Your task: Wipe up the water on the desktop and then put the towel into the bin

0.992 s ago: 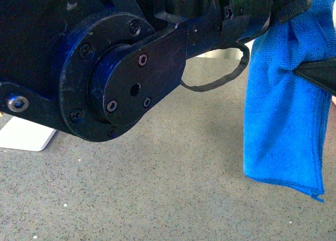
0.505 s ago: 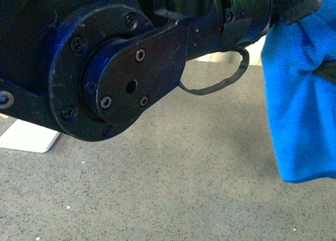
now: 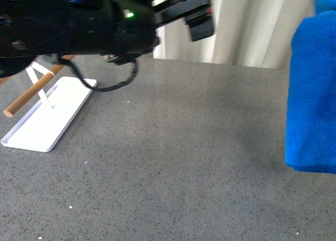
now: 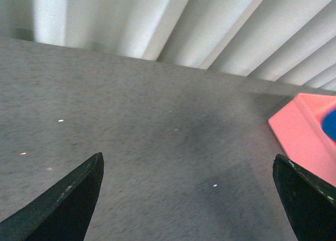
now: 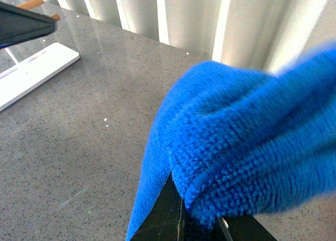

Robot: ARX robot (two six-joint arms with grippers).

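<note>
R end effector (image 5: 181,220) clamped on towel (image 5: 252,141), hanging above desktop (image 3: 173,162)

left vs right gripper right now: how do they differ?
The left gripper is open, jaws spread wide; the right gripper is shut on the towel.
The left gripper holds nothing, and only bare desktop shows between its fingers; the right gripper carries the towel, which hangs clear of the desktop.
Shared: both are dark and raised off the desktop.
</note>
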